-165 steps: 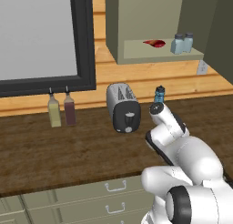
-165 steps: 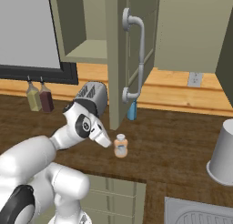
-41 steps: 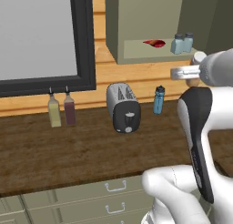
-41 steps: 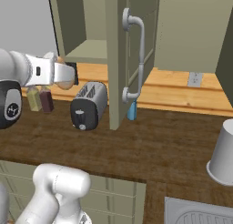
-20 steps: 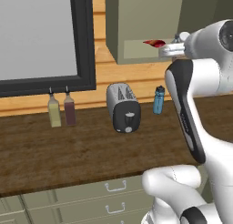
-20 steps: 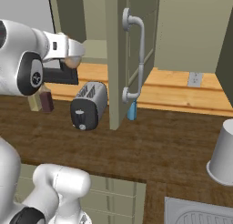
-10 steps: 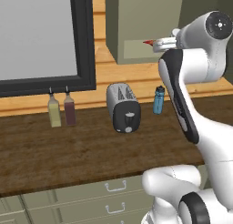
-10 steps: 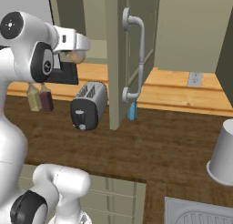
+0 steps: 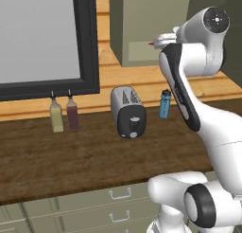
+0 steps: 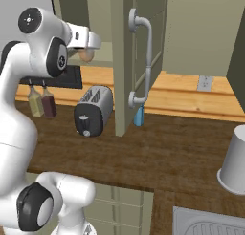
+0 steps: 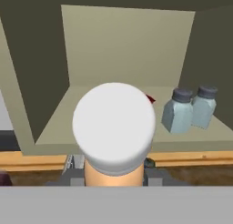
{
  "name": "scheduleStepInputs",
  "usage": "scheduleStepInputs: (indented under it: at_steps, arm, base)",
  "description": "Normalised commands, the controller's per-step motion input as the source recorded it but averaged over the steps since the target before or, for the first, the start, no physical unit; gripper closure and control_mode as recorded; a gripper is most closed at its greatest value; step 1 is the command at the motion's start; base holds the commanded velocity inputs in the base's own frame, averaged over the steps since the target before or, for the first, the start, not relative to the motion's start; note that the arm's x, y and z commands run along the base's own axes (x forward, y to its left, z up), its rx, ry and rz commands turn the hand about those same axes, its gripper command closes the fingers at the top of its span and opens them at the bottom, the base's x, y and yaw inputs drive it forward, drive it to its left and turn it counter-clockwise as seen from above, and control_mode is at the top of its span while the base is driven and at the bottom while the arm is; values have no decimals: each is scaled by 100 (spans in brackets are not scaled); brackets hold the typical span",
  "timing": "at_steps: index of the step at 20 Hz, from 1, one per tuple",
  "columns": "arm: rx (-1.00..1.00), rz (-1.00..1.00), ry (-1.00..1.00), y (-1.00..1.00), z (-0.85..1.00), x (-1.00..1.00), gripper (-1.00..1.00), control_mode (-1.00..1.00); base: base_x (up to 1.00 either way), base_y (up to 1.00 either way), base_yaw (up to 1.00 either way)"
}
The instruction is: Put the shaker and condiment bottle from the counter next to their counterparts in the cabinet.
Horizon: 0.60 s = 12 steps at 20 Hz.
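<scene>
Claw (image 11: 113, 175) grips tan-orange condiment bottle (image 11: 113, 141), white cap, before cabinet (image 11: 127, 50) shelf.

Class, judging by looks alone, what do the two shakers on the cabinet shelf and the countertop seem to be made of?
The shakers: likely glass or clear plastic, pale-blue and translucent, with matte grey caps. The countertop: apparently dark wood, showing streaky grain and a dull finish.

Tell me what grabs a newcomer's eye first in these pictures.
The big white cap of the condiment bottle dominates the hand view, held in the gripper just in front of the open cabinet. On the cabinet's shelf to the right stand two pale-blue shakers side by side, with a sliver of a red item peeking out behind the cap. Below, a toaster sits on the dark wooden counter.
</scene>
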Motion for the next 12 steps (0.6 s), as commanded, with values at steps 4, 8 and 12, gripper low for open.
scheduleStepInputs:
  at_steps: [4,8,12]
  arm:
    - [0,0,3,-1,0,55,100,-100]
    - [1,0,1,-13,-1,55,100,-100]
    - [1,1,0,-17,-12,40,100,-100]
  base:
    - [0,0,0]
    - [0,0,0]
    - [0,0,0]
